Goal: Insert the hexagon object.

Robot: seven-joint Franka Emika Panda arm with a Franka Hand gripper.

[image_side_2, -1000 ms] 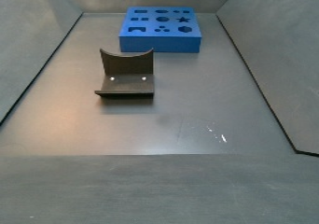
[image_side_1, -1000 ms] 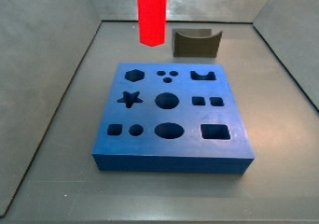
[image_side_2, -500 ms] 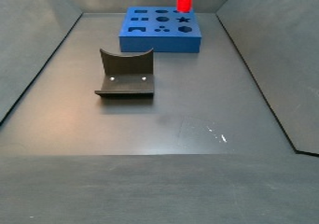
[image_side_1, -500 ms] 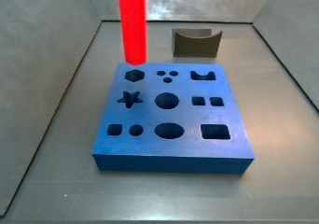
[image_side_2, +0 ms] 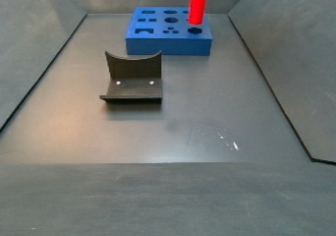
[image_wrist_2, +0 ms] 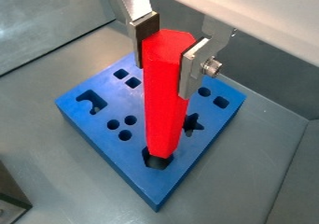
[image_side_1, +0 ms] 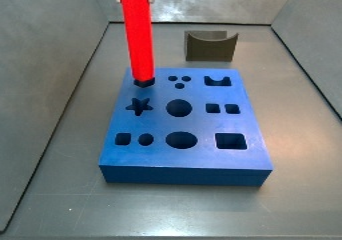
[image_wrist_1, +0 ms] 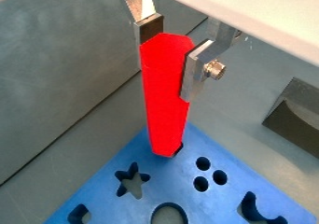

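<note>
Gripper sits over the blue block's corner, fingers clamped on the top of the red bar; also seen in a wrist view gripping the bar from two opposite sides.

Bar hangs upright. In both wrist views its lower end is over the hexagon hole at a corner of the block; the tip is still above the hole, not entered. In a side view the bar is over the block's far left corner, with the top running out of frame. Another side view shows the bar at the right end of the block, gripper out of view there.

Block's other holes are open: star, round, squares, three small dots.

Dark grey notched block stands on the table behind the blue block, apart from it. In a side view the grey piece is mid-table, well clear of the blue block.
</note>
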